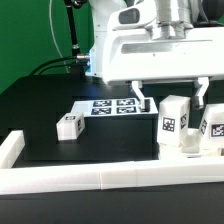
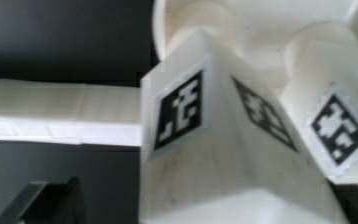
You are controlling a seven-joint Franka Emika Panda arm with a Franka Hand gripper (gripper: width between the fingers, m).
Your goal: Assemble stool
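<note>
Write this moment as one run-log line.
end effector: open, straddling upright leg | second leg: upright beside it | third leg: apart on table

Premises assessed as a robotics laboratory test cell. Grounds: a white robot arm (image 1: 150,40) stands over a matte black surface (image 1: 40,110) fenced by a white border rail (image 1: 90,180), with a plain green backdrop (image 1: 30,35) and dark cabling (image 1: 72,35) behind. Square black-and-white printed tags are seen on the marker board (image 1: 112,106) lying on the surface and on the white legs (image 1: 175,118), one leg (image 2: 202,110) filling the wrist view.
</note>
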